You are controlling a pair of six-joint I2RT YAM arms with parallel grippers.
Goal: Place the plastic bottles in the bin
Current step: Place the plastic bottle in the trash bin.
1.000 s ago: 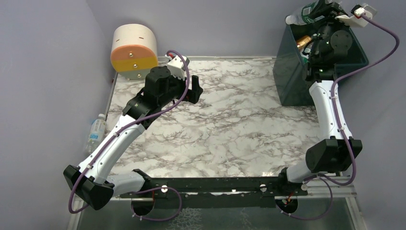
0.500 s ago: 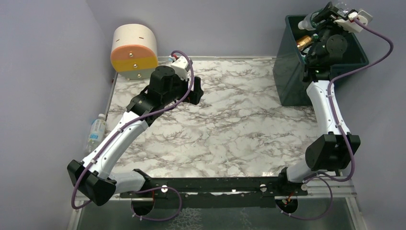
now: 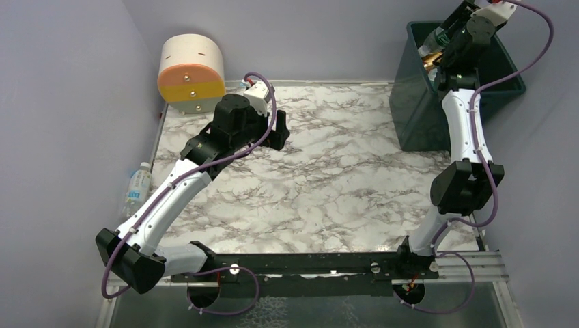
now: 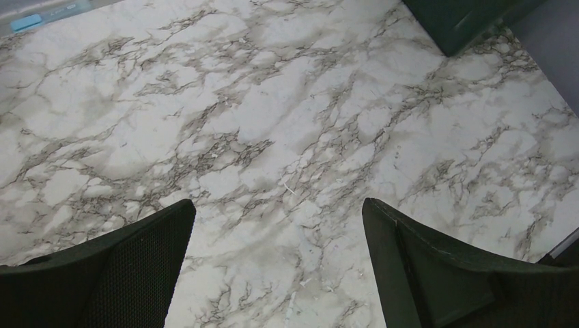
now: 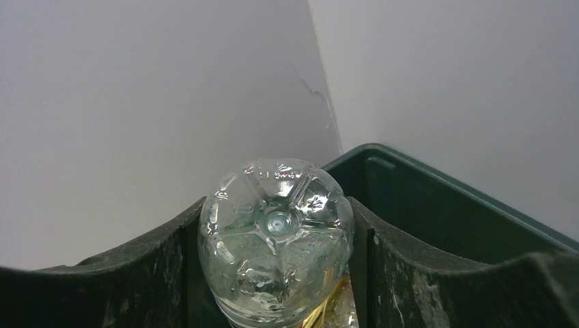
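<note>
We are holding a clear plastic bottle (image 5: 273, 253) in our right tool (image 5: 276, 212), whose two dark fingers (image 5: 143, 273) are pressing against its sides. The right wrist view is looking straight at its ribbed, star-shaped base. The right arm is reaching high at the far right corner, so the bottle is hanging over the dark teal bin (image 3: 410, 102), whose rim (image 5: 437, 184) is showing just behind and below it. Something golden is lying inside the bin (image 3: 431, 61) (most likely another bottle, though too little of it is showing to be sure).

Our left tool (image 4: 276, 205) is hovering above the marbled table (image 3: 328, 184) with its fingers spread wide apart and nothing between them. It is sitting toward the far left part of the table, near the round cream, orange and yellow drum (image 3: 191, 73) and well apart from the bin, only a corner of which is peeking into the left wrist view (image 4: 464, 20).

One more bottle, a white-capped one (image 3: 138, 184), is lying beyond the table's left edge, beside the wall and close to the left arm.
</note>
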